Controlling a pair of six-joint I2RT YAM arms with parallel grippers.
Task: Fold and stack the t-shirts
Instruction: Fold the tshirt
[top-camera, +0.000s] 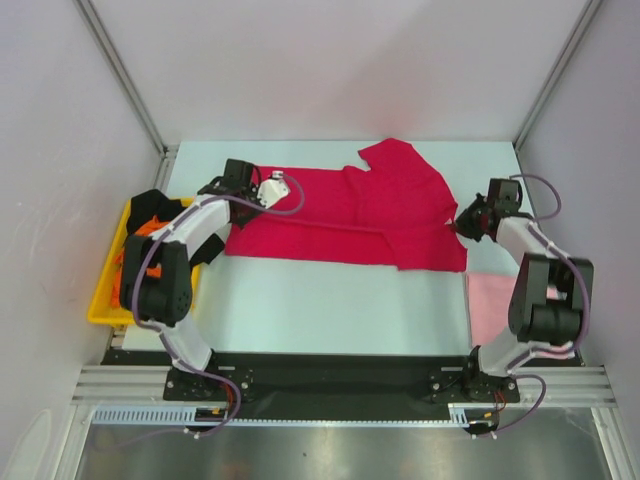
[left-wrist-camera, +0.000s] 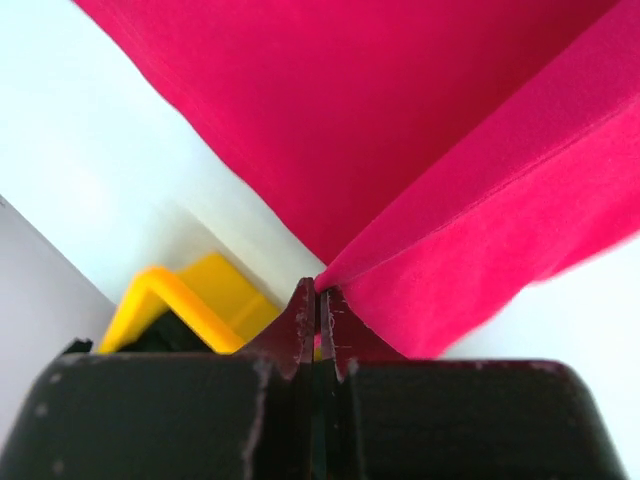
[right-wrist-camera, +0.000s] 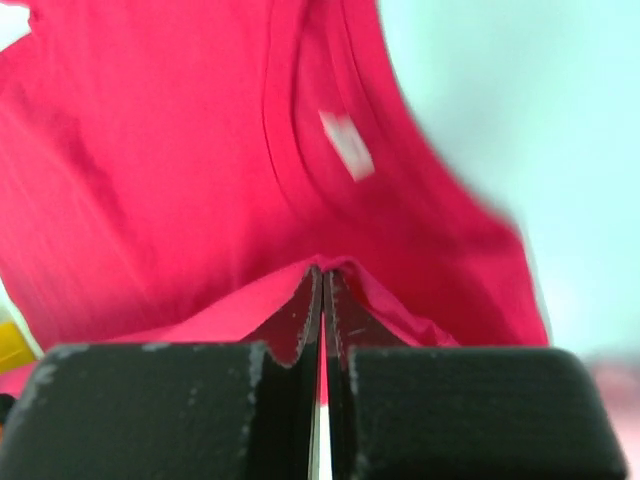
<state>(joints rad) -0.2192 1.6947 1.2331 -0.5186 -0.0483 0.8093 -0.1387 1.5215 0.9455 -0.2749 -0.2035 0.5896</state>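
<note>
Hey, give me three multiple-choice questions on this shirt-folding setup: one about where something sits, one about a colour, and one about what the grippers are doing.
1. On which side of the table does the yellow tray sit?
A) left
B) right
C) centre

2. What colour is the t-shirt spread across the middle?
A) black
B) crimson red
C) pale pink

3. How do the left gripper and right gripper stand?
A) both open
B) both shut on the t-shirt
C) one open, one shut

Answers:
1. A, the top view shows the tray at the left edge.
2. B, all three views show red cloth.
3. B, each wrist view shows closed fingers pinching red fabric.
</note>
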